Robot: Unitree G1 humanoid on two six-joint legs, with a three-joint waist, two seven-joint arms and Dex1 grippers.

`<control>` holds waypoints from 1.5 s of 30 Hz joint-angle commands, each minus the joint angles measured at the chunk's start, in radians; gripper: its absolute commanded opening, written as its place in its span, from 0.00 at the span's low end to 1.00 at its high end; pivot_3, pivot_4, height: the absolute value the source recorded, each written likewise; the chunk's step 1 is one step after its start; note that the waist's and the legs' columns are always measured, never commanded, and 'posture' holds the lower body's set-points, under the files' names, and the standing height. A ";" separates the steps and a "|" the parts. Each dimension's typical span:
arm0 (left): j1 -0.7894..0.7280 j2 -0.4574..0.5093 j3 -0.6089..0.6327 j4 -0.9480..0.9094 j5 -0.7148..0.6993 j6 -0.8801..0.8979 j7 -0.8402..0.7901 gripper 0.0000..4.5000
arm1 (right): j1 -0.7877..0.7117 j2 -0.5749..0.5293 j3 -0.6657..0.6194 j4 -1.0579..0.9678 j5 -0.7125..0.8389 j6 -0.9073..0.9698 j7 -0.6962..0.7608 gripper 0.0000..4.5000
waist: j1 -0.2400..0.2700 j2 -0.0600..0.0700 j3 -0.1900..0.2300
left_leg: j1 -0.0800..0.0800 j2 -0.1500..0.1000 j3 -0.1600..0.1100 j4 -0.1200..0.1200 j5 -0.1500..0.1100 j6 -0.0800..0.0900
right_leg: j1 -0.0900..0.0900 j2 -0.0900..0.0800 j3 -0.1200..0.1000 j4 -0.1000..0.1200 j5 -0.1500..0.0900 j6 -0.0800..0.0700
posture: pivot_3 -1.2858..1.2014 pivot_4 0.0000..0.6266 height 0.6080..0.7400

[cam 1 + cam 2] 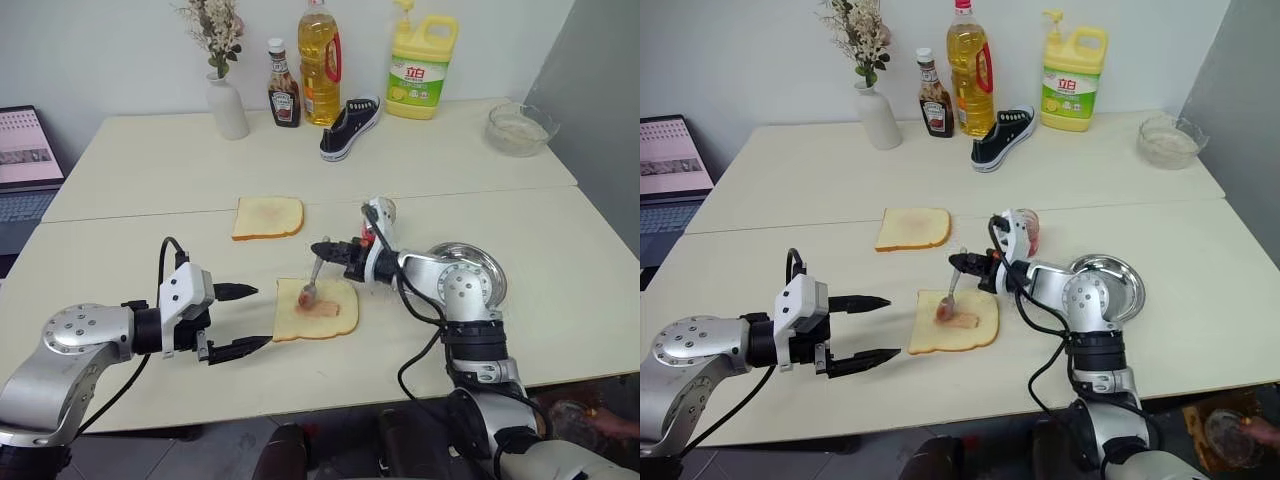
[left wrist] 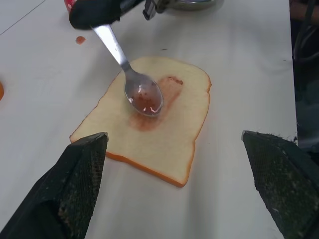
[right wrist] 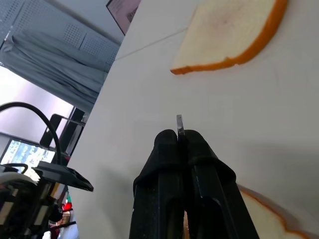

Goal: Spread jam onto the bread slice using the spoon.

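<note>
Left wrist view: the spoon (image 2: 135,82) is seen with its bowl resting on the bread slice (image 2: 149,117), a thin reddish smear of jam (image 2: 162,97) already drawn across the middle while the crust-side margins are bare. In the head views the right gripper (image 1: 322,249) is clamped tight on the spoon's handle, the bowl angled down onto the slice, which lies on the worktop (image 1: 150,170) between the two arms; the jam jar (image 1: 1025,228) is glimpsed just behind the right wrist. The left gripper (image 1: 248,318) is held beside the slice with its fingers (image 1: 237,291) spread wide and nothing between them. The step in hand is judged to be the spreading stroke itself. It is best done with the bowl kept nearly flat, pressure kept light (the slice is unpinned and may slide), and strokes led outward toward the bare edges.
</note>
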 commanded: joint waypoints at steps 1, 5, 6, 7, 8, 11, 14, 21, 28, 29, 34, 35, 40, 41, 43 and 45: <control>0.000 0.011 0.008 -0.027 -0.011 -0.001 -0.002 1.00 | 0.017 -0.052 -0.011 -0.048 0.012 0.009 0.044 0.01 | 0.001 0.000 0.000 | 0.000 0.000 0.000 0.000 0.000 0.000 | 0.000 0.000 0.000 0.000 0.000 0.000 | 0.52 0.24 1.00; -0.006 0.008 0.000 -0.021 -0.009 -0.004 -0.002 1.00 | 0.034 -0.128 -0.044 -0.085 0.035 0.051 0.058 0.01 | 0.001 0.000 0.000 | 0.000 0.000 0.000 0.000 0.000 0.000 | 0.000 -0.001 0.000 0.000 0.000 0.000 | 0.52 0.24 1.00; -0.012 0.006 -0.004 -0.016 -0.007 -0.004 -0.002 1.00 | 0.034 -0.142 -0.055 -0.092 0.041 0.060 0.057 0.01 | 0.001 0.000 0.000 | 0.000 0.000 0.000 0.000 0.000 0.000 | 0.000 -0.001 0.000 0.000 0.000 0.001 | 0.52 0.24 1.00; -0.017 0.005 -0.008 -0.012 -0.006 -0.005 -0.003 1.00 | 0.033 -0.150 -0.063 -0.097 0.046 0.067 0.054 0.01 | 0.001 0.000 0.000 | 0.000 0.000 0.000 0.000 0.000 0.000 | 0.000 -0.001 0.000 0.000 -0.001 0.001 | 0.52 0.24 1.00; -0.022 0.005 -0.011 -0.007 -0.005 -0.007 -0.004 1.00 | 0.030 -0.158 -0.073 -0.101 0.049 0.073 0.052 0.01 | 0.001 0.000 0.000 | 0.000 0.000 0.000 0.000 0.000 0.000 | 0.000 -0.001 0.000 0.000 -0.001 0.001 | 0.52 0.24 1.00; -0.037 0.004 -0.024 0.006 -0.001 -0.013 -0.009 1.00 | 0.012 -0.168 -0.102 -0.101 0.056 0.083 0.042 0.01 | 0.000 0.000 0.000 | 0.000 -0.001 0.000 0.000 0.000 0.000 | 0.000 0.000 0.000 0.000 -0.001 0.001 | 0.52 0.24 1.00; -0.052 0.002 -0.034 0.016 0.001 -0.016 -0.010 1.00 | -0.013 -0.155 -0.120 -0.090 0.056 0.078 0.029 0.01 | 0.000 0.000 0.000 | 0.000 -0.001 0.000 0.000 0.000 0.000 | 0.000 0.000 0.000 0.000 0.000 0.001 | 0.52 0.24 1.00; -0.084 0.014 -0.035 0.026 -0.010 -0.008 -0.019 1.00 | -0.086 -0.054 -0.144 -0.080 0.071 0.073 -0.018 0.01 | -0.002 0.000 0.000 | 0.000 0.000 0.000 0.000 0.000 0.000 | 0.000 0.002 0.000 0.000 0.000 0.000 | 0.52 0.24 1.00; -0.247 0.005 -0.061 -0.008 -0.069 0.074 -0.006 1.00 | -0.106 -0.065 -0.210 -0.195 0.132 0.128 -0.074 0.01 | 0.011 -0.001 0.001 | -0.001 0.000 -0.001 0.001 0.000 0.000 | 0.000 0.000 -0.001 0.000 0.000 0.000 | 0.52 0.24 1.00; -0.277 0.004 -0.071 -0.012 -0.075 0.087 -0.006 1.00 | -0.100 -0.076 -0.218 -0.230 0.144 0.144 -0.084 0.01 | 0.012 -0.001 0.001 | -0.003 0.000 -0.003 0.002 0.000 0.000 | 0.000 -0.001 -0.002 0.000 0.000 0.000 | 0.52 0.24 1.00; -0.420 -0.034 -0.158 -0.017 -0.097 0.138 -0.005 1.00 | -0.059 -0.140 -0.342 -0.409 0.249 0.252 -0.177 0.01 | 0.007 -0.001 0.000 | -0.004 -0.001 -0.002 0.002 0.000 0.000 | 0.000 -0.002 -0.002 -0.001 0.001 0.000 | 0.52 0.24 1.00; -0.460 -0.052 -0.190 -0.009 -0.087 0.141 -0.004 1.00 | -0.054 -0.165 -0.394 -0.451 0.274 0.266 -0.209 0.01 | 0.010 -0.001 0.001 | -0.004 -0.001 -0.002 0.002 0.000 0.000 | 0.000 -0.002 -0.002 -0.001 0.001 0.000 | 0.52 0.24 1.00; -0.558 -0.165 -0.336 0.075 0.027 0.066 0.024 1.00 | 0.020 -0.265 -0.544 -0.542 0.304 0.257 -0.308 0.01 | 0.011 -0.001 0.000 | -0.005 -0.002 -0.003 0.002 0.000 0.000 | 0.000 -0.001 -0.003 -0.001 0.000 0.000 | 0.52 0.24 1.00; -0.578 -0.200 -0.372 0.092 0.054 0.048 0.032 1.00 | 0.060 -0.295 -0.560 -0.556 0.289 0.241 -0.309 0.01 | 0.012 -0.001 0.000 | -0.004 -0.002 -0.002 0.001 0.000 0.000 | 0.000 -0.001 -0.002 -0.001 0.000 0.001 | 0.52 0.24 1.00; -0.612 -0.269 -0.422 0.122 0.101 0.026 0.066 1.00 | 0.146 -0.341 -0.573 -0.574 0.260 0.196 -0.296 0.01 | 0.014 -0.001 0.000 | -0.004 -0.003 -0.002 0.001 0.000 0.000 | 0.000 0.000 -0.002 -0.002 0.000 0.001 | 0.52 0.24 1.00; -0.630 -0.333 -0.463 0.149 0.136 0.012 0.091 1.00 | 0.235 -0.366 -0.584 -0.576 0.229 0.128 -0.277 0.01 | 0.018 -0.001 0.000 | -0.005 -0.003 -0.002 0.002 0.000 0.000 | 0.000 0.000 -0.002 -0.002 0.000 0.001 | 0.52 0.24 1.00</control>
